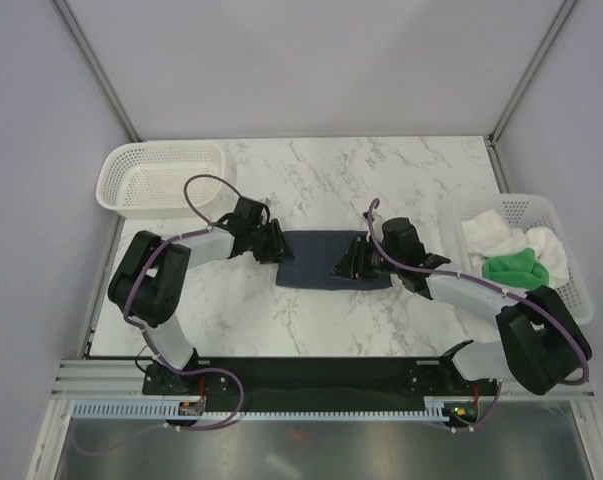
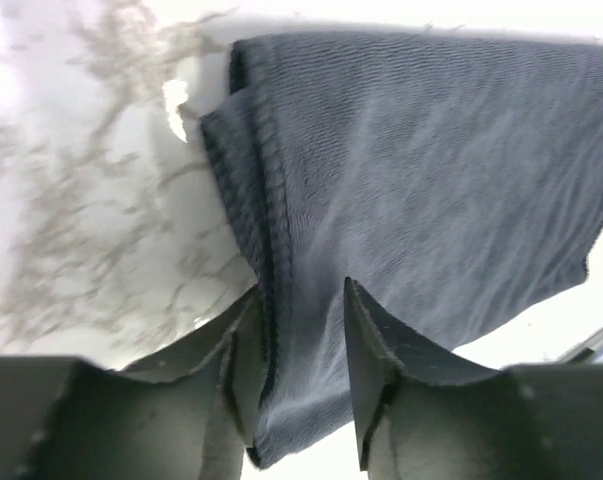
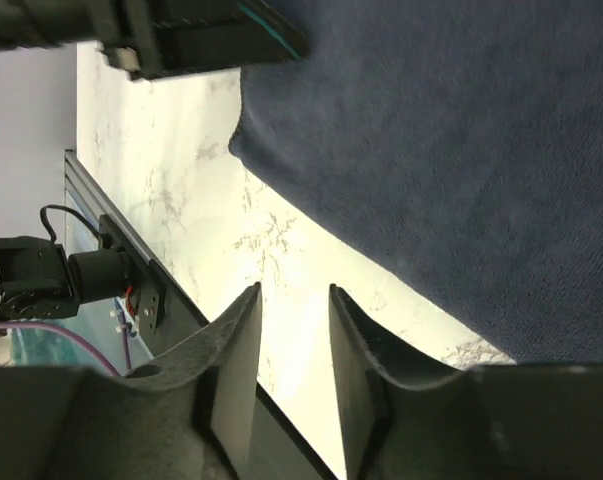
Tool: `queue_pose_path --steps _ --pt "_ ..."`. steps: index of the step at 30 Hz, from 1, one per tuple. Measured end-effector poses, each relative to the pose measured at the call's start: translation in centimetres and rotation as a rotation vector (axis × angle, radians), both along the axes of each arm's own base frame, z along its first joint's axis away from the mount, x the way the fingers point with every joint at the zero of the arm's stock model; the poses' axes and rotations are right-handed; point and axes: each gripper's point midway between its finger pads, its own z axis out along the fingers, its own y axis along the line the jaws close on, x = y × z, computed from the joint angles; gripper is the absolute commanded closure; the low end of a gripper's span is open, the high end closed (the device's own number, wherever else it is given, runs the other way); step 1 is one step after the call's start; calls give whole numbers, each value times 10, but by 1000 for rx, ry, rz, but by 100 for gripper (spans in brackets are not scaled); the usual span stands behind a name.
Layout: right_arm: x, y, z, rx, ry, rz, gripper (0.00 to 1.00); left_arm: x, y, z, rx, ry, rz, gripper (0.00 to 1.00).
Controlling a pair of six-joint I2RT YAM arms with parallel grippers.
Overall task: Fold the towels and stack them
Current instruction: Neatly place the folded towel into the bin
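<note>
A dark navy towel lies folded into a flat rectangle in the middle of the marble table. My left gripper is at its left edge. In the left wrist view the gripper is open, with the towel's folded edge lying between the spread fingers. My right gripper hovers over the towel's right front part. In the right wrist view the gripper is open and empty above bare marble, with the towel just beyond its tips.
An empty white basket stands at the back left. A white basket at the right holds white towels and a green towel. The black base rail runs along the near edge.
</note>
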Motion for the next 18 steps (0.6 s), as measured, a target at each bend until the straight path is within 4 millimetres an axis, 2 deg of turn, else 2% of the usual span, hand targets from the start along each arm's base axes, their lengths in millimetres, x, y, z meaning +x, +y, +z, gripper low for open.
queue_pose_path --steps 2,3,4,5,12,15,18 --pt "2 -1 13 0 -29 -8 44 1 -7 -1 -14 8 -9 74" --pt "4 -2 20 2 -47 -14 31 -1 -9 -3 -20 18 -14 82" --pt "6 -3 29 4 -65 -22 27 -3 -12 -5 -25 29 -17 93" --pt "8 -4 37 5 -87 -31 25 -3 -13 -5 -29 35 -21 98" --pt "20 -12 89 13 -200 -105 21 4 -18 -2 13 104 -27 98" --pt "23 -15 101 11 -222 -128 21 29 -22 10 58 89 -20 98" --pt "24 -19 105 2 -229 -144 21 58 -24 31 99 36 -9 98"
